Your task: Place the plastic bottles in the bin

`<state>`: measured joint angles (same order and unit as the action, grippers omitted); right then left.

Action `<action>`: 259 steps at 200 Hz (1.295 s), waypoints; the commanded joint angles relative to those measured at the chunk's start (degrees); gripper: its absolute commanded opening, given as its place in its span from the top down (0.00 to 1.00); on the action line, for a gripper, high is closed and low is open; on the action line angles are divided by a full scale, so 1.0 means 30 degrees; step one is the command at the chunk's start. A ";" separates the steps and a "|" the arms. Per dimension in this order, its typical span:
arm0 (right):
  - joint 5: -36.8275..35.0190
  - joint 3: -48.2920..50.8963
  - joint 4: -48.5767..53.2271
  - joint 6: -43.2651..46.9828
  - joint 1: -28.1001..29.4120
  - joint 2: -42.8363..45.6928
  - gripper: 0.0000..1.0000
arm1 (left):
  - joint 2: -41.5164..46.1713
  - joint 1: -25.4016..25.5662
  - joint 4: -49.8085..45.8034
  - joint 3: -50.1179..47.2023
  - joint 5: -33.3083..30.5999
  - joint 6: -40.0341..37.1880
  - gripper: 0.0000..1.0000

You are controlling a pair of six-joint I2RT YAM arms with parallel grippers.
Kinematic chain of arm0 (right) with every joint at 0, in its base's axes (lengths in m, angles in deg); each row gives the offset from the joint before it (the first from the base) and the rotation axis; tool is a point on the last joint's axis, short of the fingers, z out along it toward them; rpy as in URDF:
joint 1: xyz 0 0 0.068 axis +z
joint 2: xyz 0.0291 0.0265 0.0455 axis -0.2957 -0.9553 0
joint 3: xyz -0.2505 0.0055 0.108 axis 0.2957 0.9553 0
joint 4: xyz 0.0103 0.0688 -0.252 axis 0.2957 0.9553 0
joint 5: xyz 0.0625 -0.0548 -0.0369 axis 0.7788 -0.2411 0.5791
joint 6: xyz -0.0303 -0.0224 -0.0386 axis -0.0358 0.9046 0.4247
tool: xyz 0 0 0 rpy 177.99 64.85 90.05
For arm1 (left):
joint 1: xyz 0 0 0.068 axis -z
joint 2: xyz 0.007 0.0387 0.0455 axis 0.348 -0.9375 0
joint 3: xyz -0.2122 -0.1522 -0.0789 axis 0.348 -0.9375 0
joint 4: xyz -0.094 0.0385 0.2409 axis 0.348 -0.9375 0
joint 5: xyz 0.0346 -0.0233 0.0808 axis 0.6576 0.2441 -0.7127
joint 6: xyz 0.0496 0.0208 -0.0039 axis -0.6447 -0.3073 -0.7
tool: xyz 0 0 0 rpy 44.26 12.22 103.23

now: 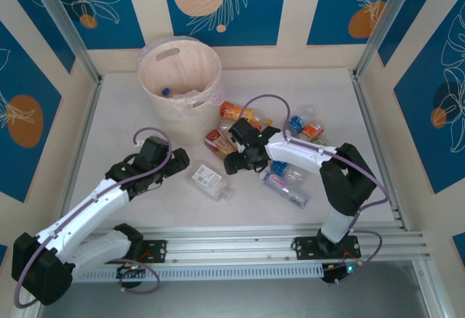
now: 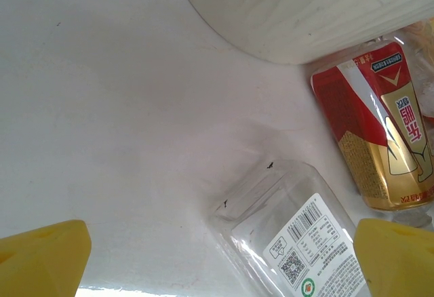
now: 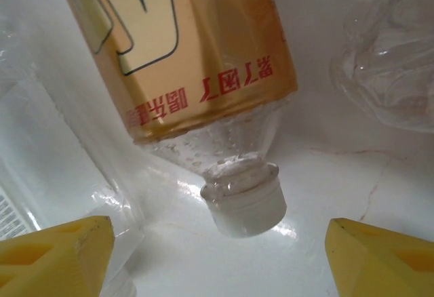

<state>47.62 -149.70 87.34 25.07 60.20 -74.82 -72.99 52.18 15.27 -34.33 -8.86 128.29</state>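
Overhead, the bin [image 1: 182,112] stands at the back of the desk [image 1: 116,115], left of centre, with a blue-capped bottle [image 1: 166,91] and a few other pieces lying in its bottom. Most of the bottles [image 1: 294,125] lie loose on the desk to the bin's right and nearer the arms, a scattered heap of orange, red and blue labels. One clear bottle [image 1: 207,181] with a white label lies apart on its side, between the two arms.

The left gripper [image 2: 218,262] hangs just left of that clear bottle, its jaws spread wide and grasping nothing. In the left wrist view the bottle's squarish base lies between the yellow fingertips [image 2: 42,260]; whether it touches the one at the view's right cannot be told. Beyond it a red-gold bottle [image 2: 380,127] lies just beside the bin's wall.

The right gripper [image 3: 218,256] is down at the near left edge of the heap. Its jaws are released too — set apart on either side of a pale cap [image 3: 243,205], with a clear gap to each. The cap closes a bottle lying on the desk, neck toward the camera, whose gold label with red lettering matches the red-gold bottle. Crumpled clear plastic [image 3: 390,73] lies to its right — on the desk, apart from the cap
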 commanded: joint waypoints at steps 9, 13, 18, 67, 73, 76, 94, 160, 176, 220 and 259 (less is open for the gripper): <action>0.1022 -0.1026 -0.0379 0.0639 -0.0242 -0.1198 0.18 | 0.0100 0.0192 -0.0351 0.0583 -0.0458 -0.0469 0.00; 0.1077 -0.1114 -0.0401 0.0668 -0.0272 -0.1317 0.18 | 0.0103 0.0205 -0.0353 0.0583 -0.0458 -0.0445 0.00; 0.1101 -0.1208 -0.0416 0.0723 -0.0300 -0.1495 0.18 | 0.0103 0.0184 -0.0349 0.0583 -0.0458 -0.0440 0.01; 0.1142 -0.2563 -0.0701 0.1399 -0.0473 -0.2940 0.08 | 0.0052 0.0206 -0.0376 0.0583 -0.0516 -0.0469 0.00; 0.1114 -0.2728 -0.0735 0.1433 -0.0513 -0.3082 0.08 | 0.0074 0.0206 -0.0378 0.0583 -0.0516 -0.0439 0.00; 0.1090 -0.2823 -0.0764 0.1437 -0.0533 -0.3145 0.08 | 0.0074 0.0206 -0.0360 0.0583 -0.0513 -0.0439 0.00; 0.0966 -0.3284 -0.0856 0.1474 -0.0754 -0.3508 0.08 | 0.0102 0.0206 -0.0377 0.0583 -0.0513 -0.0439 0.00; 0.1112 -0.4430 -0.0740 0.1931 -0.1060 -0.4963 0.09 | 0.0074 0.0206 -0.0323 0.0634 -0.0546 -0.0439 0.00; 0.1142 -0.4596 -0.0710 0.2021 -0.1020 -0.5293 0.09 | 0.0017 0.0214 -0.0305 0.0641 -0.0546 -0.0447 0.00; 0.1063 -0.5080 -0.0808 0.1992 -0.0917 -0.5942 0.15 | 0.0041 0.0205 -0.0406 0.0642 -0.0538 -0.0440 0.00; 0.0697 -0.5176 -0.0615 0.2063 -0.0891 -0.5755 0.24 | 0.0158 0.0201 -0.0603 0.0715 -0.0661 -0.0469 0.00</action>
<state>49.81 -163.75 84.47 30.51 57.25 -91.60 -72.99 52.18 15.07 -34.16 -9.52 128.29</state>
